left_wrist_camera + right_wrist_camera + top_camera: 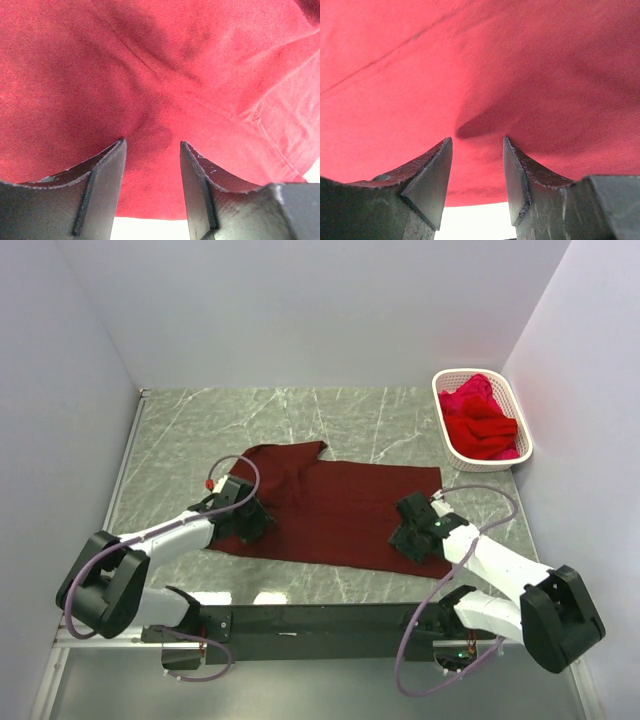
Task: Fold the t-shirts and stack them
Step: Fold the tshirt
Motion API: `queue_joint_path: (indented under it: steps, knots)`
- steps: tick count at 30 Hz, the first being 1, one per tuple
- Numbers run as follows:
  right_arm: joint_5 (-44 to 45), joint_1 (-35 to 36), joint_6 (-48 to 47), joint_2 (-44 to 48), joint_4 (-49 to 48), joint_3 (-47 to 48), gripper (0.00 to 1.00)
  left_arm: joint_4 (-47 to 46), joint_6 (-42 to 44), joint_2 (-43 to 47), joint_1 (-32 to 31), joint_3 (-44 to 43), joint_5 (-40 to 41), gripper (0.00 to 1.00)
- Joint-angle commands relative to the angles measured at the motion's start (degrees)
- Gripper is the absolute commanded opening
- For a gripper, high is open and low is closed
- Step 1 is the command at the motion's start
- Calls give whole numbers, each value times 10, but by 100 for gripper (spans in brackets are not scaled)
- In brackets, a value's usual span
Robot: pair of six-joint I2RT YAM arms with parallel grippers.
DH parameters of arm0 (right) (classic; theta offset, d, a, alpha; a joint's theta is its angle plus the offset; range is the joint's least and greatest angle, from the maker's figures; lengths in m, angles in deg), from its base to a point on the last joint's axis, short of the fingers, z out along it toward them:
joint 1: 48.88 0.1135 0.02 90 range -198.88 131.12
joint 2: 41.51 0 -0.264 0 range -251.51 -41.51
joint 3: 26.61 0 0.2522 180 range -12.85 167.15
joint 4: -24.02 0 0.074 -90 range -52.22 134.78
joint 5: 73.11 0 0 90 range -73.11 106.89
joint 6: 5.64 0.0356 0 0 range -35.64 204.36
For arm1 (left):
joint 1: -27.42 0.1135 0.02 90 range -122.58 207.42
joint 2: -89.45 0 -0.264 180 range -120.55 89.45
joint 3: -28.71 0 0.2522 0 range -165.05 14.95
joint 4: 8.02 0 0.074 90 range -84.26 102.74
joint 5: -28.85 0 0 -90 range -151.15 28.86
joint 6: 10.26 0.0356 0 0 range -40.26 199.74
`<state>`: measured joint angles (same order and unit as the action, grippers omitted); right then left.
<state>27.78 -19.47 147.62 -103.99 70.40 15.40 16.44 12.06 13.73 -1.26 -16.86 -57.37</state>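
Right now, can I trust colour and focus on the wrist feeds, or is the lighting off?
Top external: evenly lit and sharp, the maroon t-shirt reads dark. Left wrist: the cloth looks far brighter red, seams sharp, the strip below its edge by the left claw blown white. Right wrist: the right claw throws a dark shadow on the cloth; bottom strip overexposed too.
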Motion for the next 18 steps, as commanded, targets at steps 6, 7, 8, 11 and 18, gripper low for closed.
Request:
queue_joint_path:
  steps: [6,7,8,11,18]
  knots:
    - [-17,-7,-140,-47,13,133,50,127,95,40,55,-103,44,60]
    - [-23,-1,-152,-59,3,175,49,125,112,39,63,-119,47,60]
    - [-21,8,-165,-74,-2,199,49,122,120,24,85,-137,44,59]
    - [-3,46,-205,-157,-1,311,49,95,162,-33,117,-199,-8,54]
    - [-5,83,-285,-385,-35,520,49,86,215,-200,123,-311,-43,49]
